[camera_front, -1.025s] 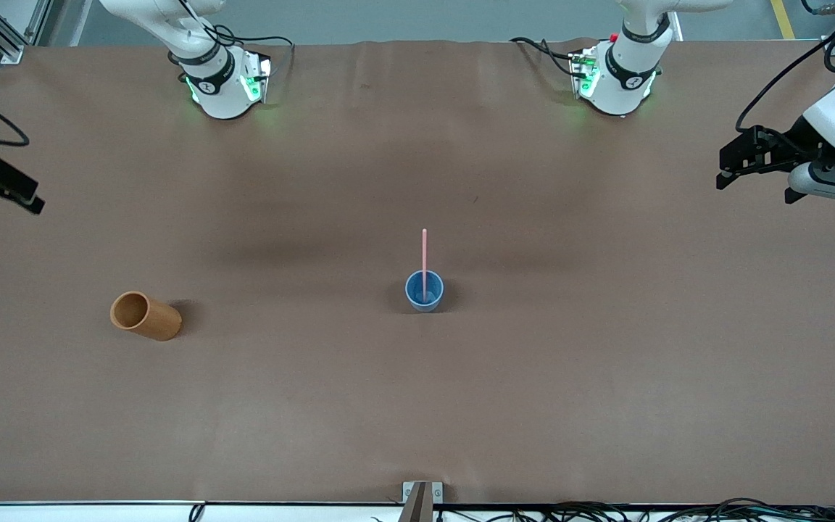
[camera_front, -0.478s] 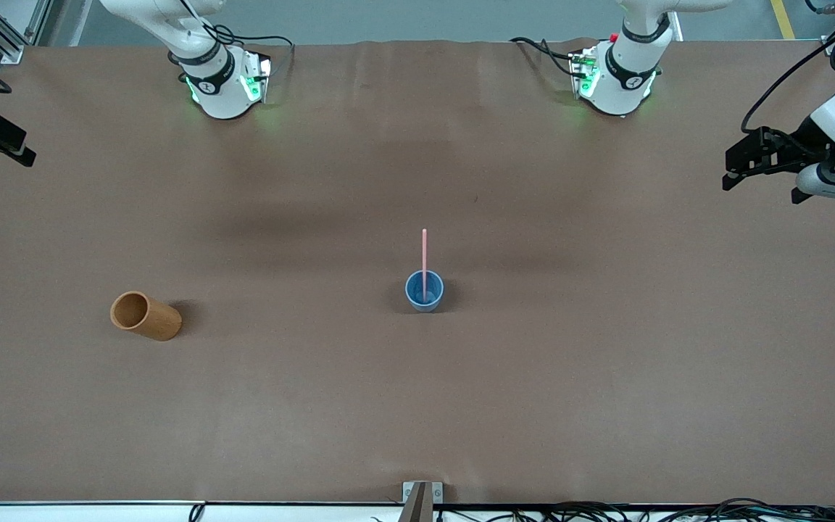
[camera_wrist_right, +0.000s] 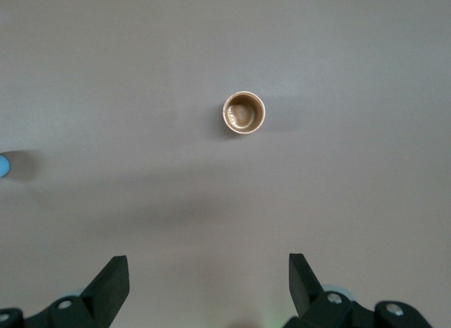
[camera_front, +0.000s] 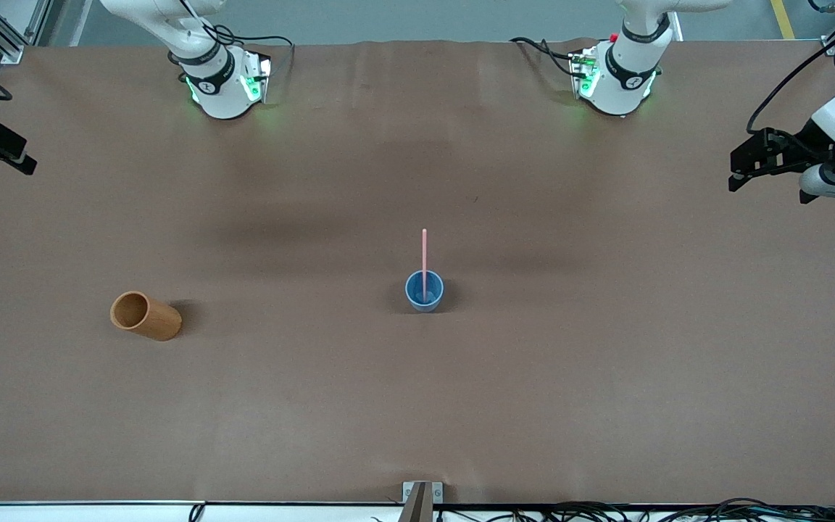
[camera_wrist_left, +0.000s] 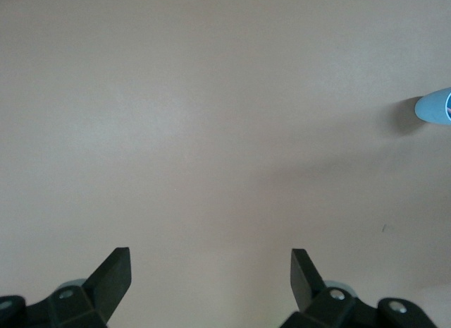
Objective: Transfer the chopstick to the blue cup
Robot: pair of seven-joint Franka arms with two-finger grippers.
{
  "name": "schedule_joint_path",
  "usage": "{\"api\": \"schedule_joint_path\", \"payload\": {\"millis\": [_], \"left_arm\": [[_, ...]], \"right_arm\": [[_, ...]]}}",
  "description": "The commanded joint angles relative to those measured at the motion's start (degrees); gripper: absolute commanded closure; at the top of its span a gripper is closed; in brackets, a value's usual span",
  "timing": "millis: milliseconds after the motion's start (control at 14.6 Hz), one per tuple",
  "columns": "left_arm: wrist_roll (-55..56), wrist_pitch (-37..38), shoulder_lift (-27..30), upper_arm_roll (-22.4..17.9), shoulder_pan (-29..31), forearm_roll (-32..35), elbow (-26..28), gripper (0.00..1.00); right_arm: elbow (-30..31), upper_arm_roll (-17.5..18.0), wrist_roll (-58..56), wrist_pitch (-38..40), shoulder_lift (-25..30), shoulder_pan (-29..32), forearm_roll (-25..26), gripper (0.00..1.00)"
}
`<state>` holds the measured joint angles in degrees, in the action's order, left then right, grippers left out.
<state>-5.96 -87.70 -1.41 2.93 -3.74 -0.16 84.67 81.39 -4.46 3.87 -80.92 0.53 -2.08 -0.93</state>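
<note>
no text, label, brand, number or sign can be read anywhere on the table; the small round emblems on the two arms' bases are too small to make out.

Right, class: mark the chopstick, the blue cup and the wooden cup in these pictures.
chopstick (camera_front: 424, 250), front view, middle of the shaft above the rim.
blue cup (camera_front: 413, 297), front view, outer wall.
wooden cup (camera_front: 162, 322), front view, side wall.

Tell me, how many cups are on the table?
2. The blue cup stands mid-table with the chopstick in it. The wooden cup stands toward the right arm's end, slightly nearer the front camera. None seems hidden.
</note>
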Motion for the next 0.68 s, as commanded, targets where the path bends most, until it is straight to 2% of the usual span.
{"api": "schedule_joint_path", "payload": {"millis": [0,615], "left_arm": [[-0.37,0.51,-0.26,0.14,0.05,0.69,-1.26,0.00],[-0.46,0.51,-0.35,0.14,0.05,0.69,-1.26,0.00]], "right_arm": [[-0.89,0.42,-0.80,-0.29,-0.61,0.85,-1.10,0.00],[-0.80,0.51,-0.53,-1.52,-0.61,0.15,-1.10,0.00]]}}
